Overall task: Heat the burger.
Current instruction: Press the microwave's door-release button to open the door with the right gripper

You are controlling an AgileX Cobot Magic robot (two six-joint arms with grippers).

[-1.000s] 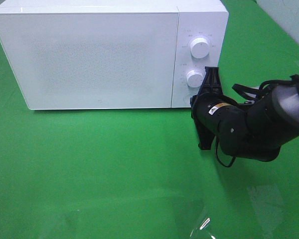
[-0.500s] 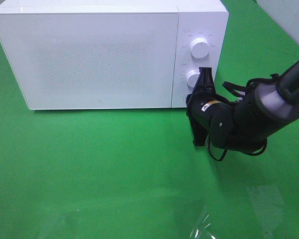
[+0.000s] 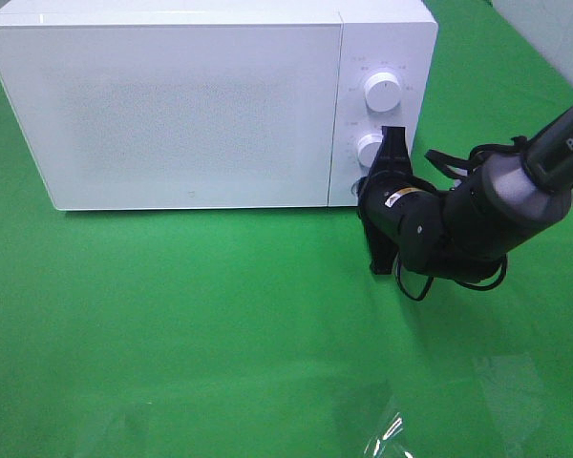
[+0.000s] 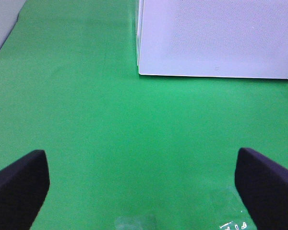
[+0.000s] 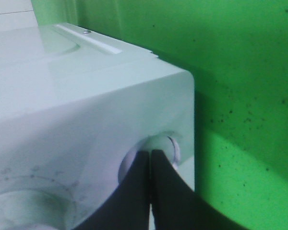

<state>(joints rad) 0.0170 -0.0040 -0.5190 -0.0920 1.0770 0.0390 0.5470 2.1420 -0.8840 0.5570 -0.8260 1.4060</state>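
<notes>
Right wrist view shows the right gripper [image 5: 150, 152], jaws pressed together, at a round button [image 5: 174, 150] on the microwave [image 5: 86, 105]; the left gripper [image 4: 143, 184] has its jaws spread wide.

Right tool [image 5: 150, 154] pinched closed on an outstretched arm [image 3: 501, 205]; left tool [image 4: 143, 184] spread wide.

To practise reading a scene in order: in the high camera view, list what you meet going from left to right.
microwave door → upper knob → right arm's grey segment
</notes>
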